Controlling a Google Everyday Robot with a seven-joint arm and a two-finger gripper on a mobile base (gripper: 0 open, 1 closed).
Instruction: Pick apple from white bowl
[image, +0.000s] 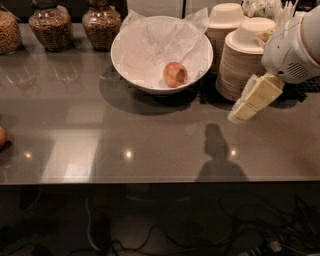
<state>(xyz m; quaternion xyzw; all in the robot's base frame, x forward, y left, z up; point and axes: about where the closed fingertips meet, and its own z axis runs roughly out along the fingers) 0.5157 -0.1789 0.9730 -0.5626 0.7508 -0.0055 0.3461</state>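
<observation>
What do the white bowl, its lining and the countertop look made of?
White bowl: perhaps glazed ceramic, smooth rim. Lining: tissue paper, crumpled creases. Countertop: polished stone or laminate, mirrors lights. Gripper, seemingly cream plastic, hangs right of the bowl.

Bare surface (150, 135) between pincer (242, 111) at right and white bowl (116, 60); bowl stacks (240, 70) just behind pincer, beside bowl's right rim; jars (47, 27) back left.

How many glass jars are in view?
3, along the back left: the first jar cut by the left edge, the second jar beside it, the third jar left of the white bowl. Others may lie outside view. The gripper is at the right.
</observation>
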